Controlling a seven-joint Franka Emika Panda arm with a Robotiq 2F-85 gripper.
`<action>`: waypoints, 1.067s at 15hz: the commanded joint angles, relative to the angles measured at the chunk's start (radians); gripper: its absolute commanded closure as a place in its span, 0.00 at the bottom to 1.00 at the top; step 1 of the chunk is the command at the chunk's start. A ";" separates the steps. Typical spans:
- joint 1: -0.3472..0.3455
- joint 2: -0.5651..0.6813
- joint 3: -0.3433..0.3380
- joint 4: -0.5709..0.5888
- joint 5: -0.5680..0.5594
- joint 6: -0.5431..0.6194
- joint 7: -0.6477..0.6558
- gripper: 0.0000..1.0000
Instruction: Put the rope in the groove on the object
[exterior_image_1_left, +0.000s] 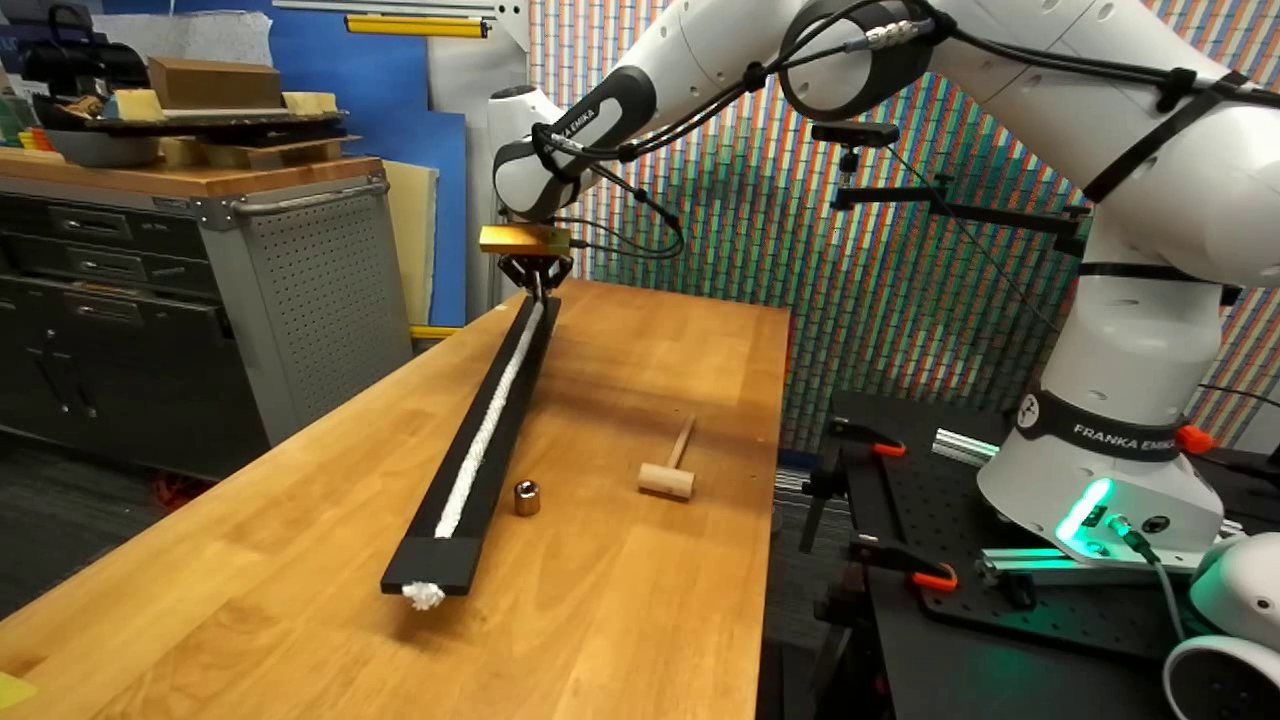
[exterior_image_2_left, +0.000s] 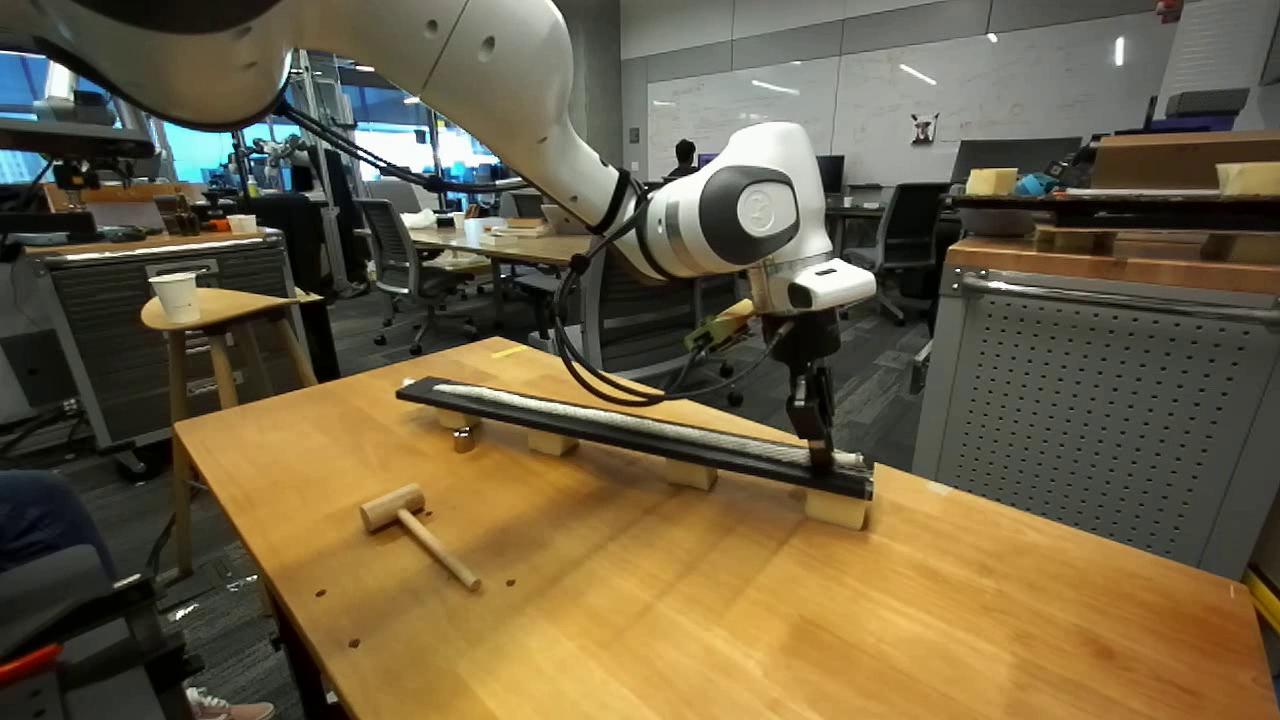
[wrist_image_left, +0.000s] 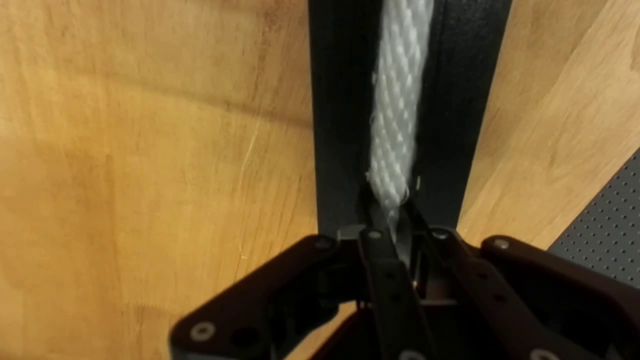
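The long black bar (exterior_image_1_left: 430, 563) lies along the wooden table, and it also shows in the other views (exterior_image_2_left: 600, 430) (wrist_image_left: 345, 125). The white rope (exterior_image_1_left: 490, 420) lies lengthwise along the bar's top, over the groove, which it mostly hides. A short frayed rope end sticks out past the bar's near end in that exterior view. My gripper (exterior_image_1_left: 540, 292) is at the opposite end, pointing down (exterior_image_2_left: 822, 460). In the wrist view the rope (wrist_image_left: 400, 90) narrows between the nearly closed fingers (wrist_image_left: 395, 225). A rope stub shows just beyond the fingers. How deep the rope sits there is hidden.
A small wooden mallet (exterior_image_1_left: 668, 480) and a shiny metal cylinder (exterior_image_1_left: 527, 497) lie beside the bar. Several pale blocks (exterior_image_2_left: 835, 508) hold the bar above the table (exterior_image_2_left: 650, 600). A grey perforated cabinet (exterior_image_2_left: 1100, 420) stands past the table edge near my gripper.
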 joint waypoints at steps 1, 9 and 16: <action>-0.012 0.037 -0.006 0.071 -0.011 -0.029 0.012 0.97; -0.021 0.036 -0.004 0.079 -0.006 -0.029 0.016 0.27; -0.024 0.022 0.002 0.087 -0.006 -0.036 0.004 0.00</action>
